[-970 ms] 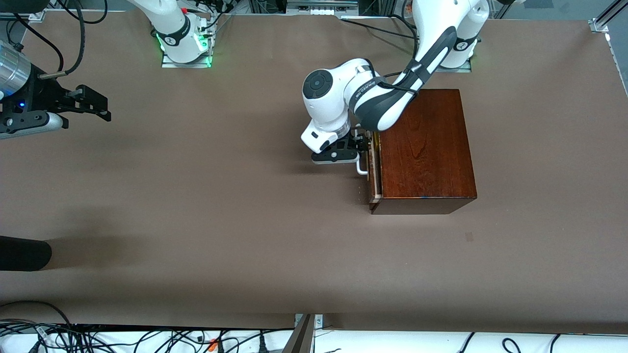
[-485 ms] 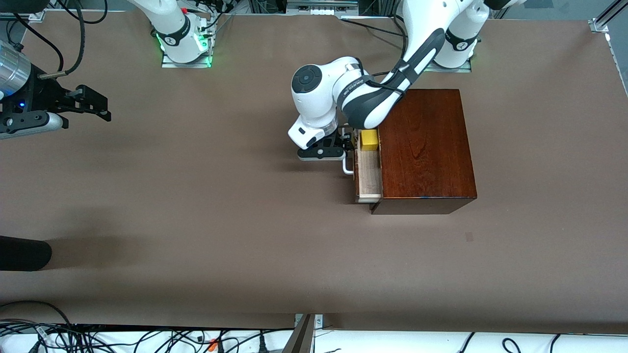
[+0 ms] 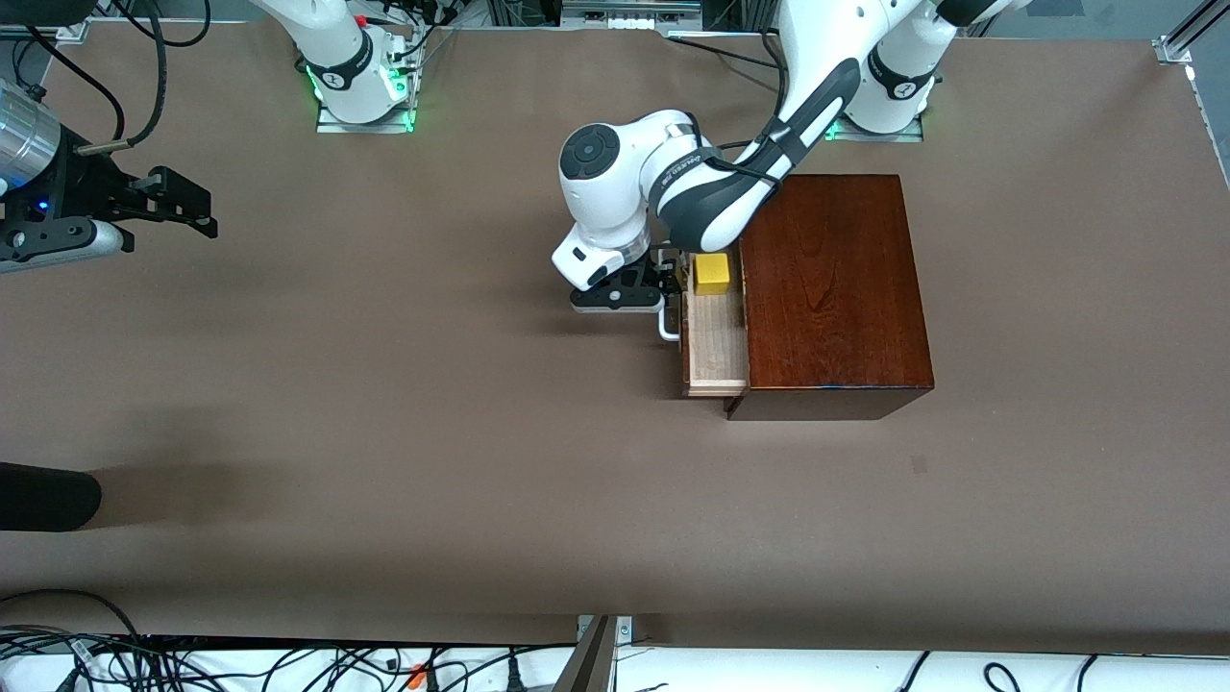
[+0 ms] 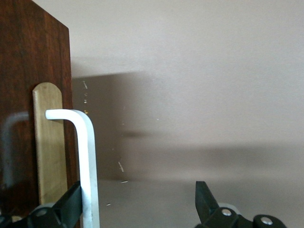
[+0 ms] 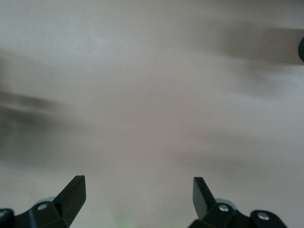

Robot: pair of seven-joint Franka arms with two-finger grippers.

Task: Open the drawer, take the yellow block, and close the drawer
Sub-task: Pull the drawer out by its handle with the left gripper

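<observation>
The dark reddish-brown wooden box (image 3: 831, 288) stands near the left arm's base. Its drawer (image 3: 716, 351) is slid partly out toward the right arm's end, showing its pale wood interior. The yellow block (image 3: 712, 273) sits in the drawer at the end farther from the front camera. My left gripper (image 3: 673, 284) is open at the white handle (image 3: 665, 327). In the left wrist view one finger (image 4: 71, 202) is hooked between the handle (image 4: 88, 156) and the drawer front (image 4: 28, 57); the gripper (image 4: 140, 204) is not closed on it. My right gripper (image 3: 197, 207) waits open and empty above the table.
A black rounded object (image 3: 43, 495) juts in at the table edge at the right arm's end. Cables (image 3: 288, 663) lie along the edge nearest the front camera. The right wrist view shows mostly bare brown table (image 5: 152, 95), with part of the black rounded object at its right edge.
The left gripper has moved toward the right arm's end, drawing the drawer farther out of the box. The yellow block has come into full view. The right arm has not moved.
</observation>
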